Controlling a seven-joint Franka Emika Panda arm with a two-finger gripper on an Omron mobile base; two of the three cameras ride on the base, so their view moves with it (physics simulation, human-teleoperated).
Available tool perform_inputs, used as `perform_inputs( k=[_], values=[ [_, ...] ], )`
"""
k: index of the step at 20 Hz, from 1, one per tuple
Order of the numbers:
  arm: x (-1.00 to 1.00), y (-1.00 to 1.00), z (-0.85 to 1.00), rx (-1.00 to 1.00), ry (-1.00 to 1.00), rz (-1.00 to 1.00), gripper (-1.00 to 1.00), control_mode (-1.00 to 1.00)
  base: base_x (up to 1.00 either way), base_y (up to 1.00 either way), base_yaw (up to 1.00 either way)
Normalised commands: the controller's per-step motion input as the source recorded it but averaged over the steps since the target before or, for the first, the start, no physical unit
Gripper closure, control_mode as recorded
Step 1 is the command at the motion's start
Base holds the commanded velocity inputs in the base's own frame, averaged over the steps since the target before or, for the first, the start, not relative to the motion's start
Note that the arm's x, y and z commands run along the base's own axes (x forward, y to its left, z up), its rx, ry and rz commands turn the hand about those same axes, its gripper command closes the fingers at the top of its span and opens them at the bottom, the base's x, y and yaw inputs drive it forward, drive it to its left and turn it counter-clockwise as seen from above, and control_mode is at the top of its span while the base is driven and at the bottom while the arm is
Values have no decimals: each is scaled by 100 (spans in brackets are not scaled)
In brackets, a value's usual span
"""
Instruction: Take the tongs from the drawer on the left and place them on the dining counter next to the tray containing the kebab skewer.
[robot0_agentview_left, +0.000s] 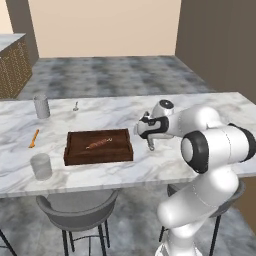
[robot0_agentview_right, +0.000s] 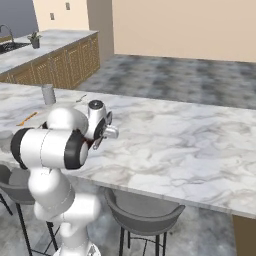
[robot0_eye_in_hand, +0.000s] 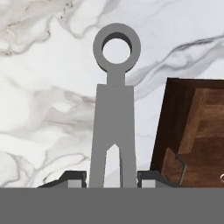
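My gripper (robot0_eye_in_hand: 112, 178) is shut on the grey metal tongs (robot0_eye_in_hand: 113, 127), whose ring end points away from the hand toward the white marble dining counter (robot0_eye_in_hand: 39, 100). The dark brown wooden tray (robot0_agentview_left: 99, 148) lies on that counter with the reddish-brown kebab skewer (robot0_agentview_left: 99, 144) inside. The gripper (robot0_agentview_left: 149, 141) hangs just right of the tray's right rim, the tongs (robot0_agentview_left: 150, 146) sticking out below it a little above the marble. A corner of the tray (robot0_eye_in_hand: 192, 131) sits close beside the tongs. The drawer is out of view.
A thin orange stick (robot0_agentview_left: 34, 138) lies left of the tray. Two grey cups (robot0_agentview_left: 42, 106) (robot0_agentview_left: 41, 166) and a small grey piece (robot0_agentview_left: 76, 106) also stand on the counter. Grey stools (robot0_agentview_left: 75, 210) sit under its near edge. A worktop with cabinets (robot0_agentview_right: 55, 60) runs along the far left.
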Motion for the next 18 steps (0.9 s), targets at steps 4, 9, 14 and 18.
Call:
perform_inputs(
  k=[4,9,14,18],
  values=[
    [0,17,-28,0,0,0,100,-100,0,0,0],
    [0,14,-22,0,0,0,100,-100,0,0,0],
    [0,0,-17,0,0,0,100,-100,0,0,0],
    [0,0,-20,0,0,0,100,-100,0,0,0]
  ],
)
